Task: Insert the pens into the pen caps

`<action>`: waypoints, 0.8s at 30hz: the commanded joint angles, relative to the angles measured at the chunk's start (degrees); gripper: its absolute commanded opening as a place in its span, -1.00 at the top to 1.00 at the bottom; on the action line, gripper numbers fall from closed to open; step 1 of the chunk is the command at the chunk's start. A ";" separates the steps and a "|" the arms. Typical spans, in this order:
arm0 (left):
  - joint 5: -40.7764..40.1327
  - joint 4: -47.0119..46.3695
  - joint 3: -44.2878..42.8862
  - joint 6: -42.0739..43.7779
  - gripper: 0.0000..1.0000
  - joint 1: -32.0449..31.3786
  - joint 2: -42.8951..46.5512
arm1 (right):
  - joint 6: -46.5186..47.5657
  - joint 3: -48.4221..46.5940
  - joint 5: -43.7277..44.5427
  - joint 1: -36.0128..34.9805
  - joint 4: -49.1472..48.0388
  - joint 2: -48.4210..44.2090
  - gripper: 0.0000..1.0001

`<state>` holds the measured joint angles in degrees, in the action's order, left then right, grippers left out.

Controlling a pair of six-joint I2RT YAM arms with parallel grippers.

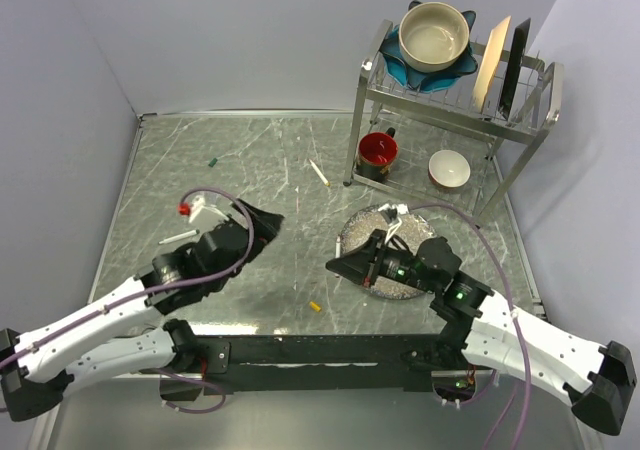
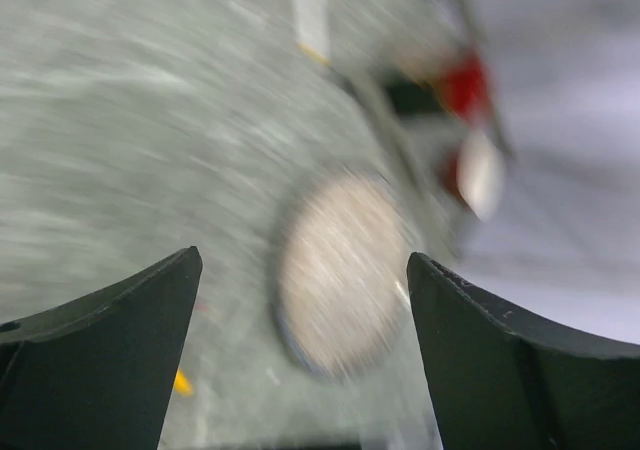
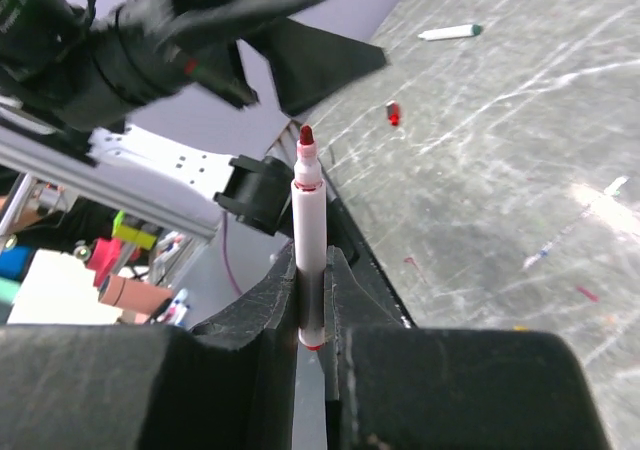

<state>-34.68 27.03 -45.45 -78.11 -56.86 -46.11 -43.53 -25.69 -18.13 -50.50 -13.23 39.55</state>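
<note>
My right gripper (image 3: pixel 312 260) is shut on a white pen (image 3: pixel 308 220) with a red tip that points up out of the jaws. In the top view it (image 1: pixel 334 265) hovers left of a round dish. My left gripper (image 1: pixel 265 232) is open and empty, its jaws wide apart in the blurred left wrist view (image 2: pixel 303 255). It shows just beyond the red tip in the right wrist view (image 3: pixel 290 50). A red cap (image 1: pixel 183 208) lies right of it. A green cap (image 1: pixel 213 161), a yellow cap (image 1: pixel 315 306), a yellow-tipped pen (image 1: pixel 319 173) and a green-tipped pen (image 1: pixel 178 237) lie on the table.
A round speckled dish (image 1: pixel 392 270) lies under my right wrist. A metal dish rack (image 1: pixel 455 90) at the back right holds a bowl and plates. A red mug (image 1: pixel 378 151) and a small bowl (image 1: pixel 449 169) stand under it. Walls close in the table's sides.
</note>
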 commanded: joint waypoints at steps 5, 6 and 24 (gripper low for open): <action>-10.42 35.91 -4.49 -16.73 -0.82 22.01 -8.74 | 3.89 0.11 3.89 -0.30 6.64 -4.48 1.00; -9.98 36.16 -3.60 -16.82 -0.81 23.88 -8.48 | 3.89 0.20 3.81 -0.21 6.64 -4.83 1.00; 2.14 15.09 13.10 -3.99 -0.75 51.58 -8.46 | 4.51 1.35 3.72 -0.30 8.22 -7.91 1.00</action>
<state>-39.09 52.05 -34.06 -87.85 -8.14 -52.40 -39.92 -24.23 -14.59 -50.50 -4.27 32.38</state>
